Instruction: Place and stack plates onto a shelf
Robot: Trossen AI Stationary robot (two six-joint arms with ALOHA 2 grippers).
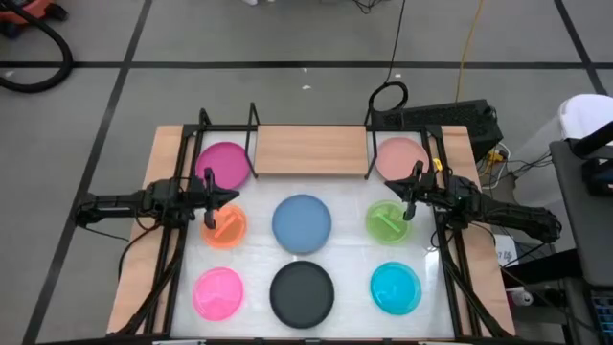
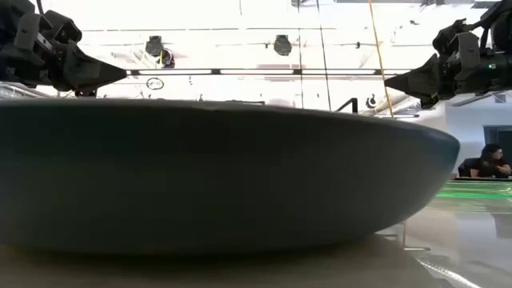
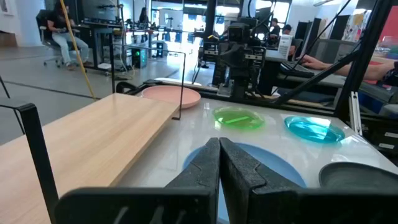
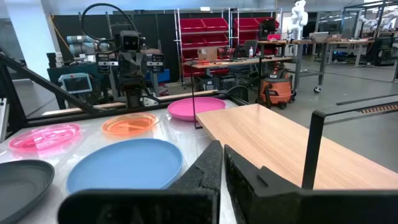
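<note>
Eight plates lie flat on the white table top: magenta and pale pink beside the ends of the wooden shelf board, then orange, blue and green, then hot pink, black and cyan. My left gripper is shut and hovers over the orange plate's far edge. My right gripper is shut and hovers over the green plate's far edge. The black plate fills the low view, with both grippers above it.
Black wire uprights stand at both ends of the shelf board. Black frame rails run along the table's left and right sides. A coiled cable and a power unit sit beyond the far edge. People sit in the room behind.
</note>
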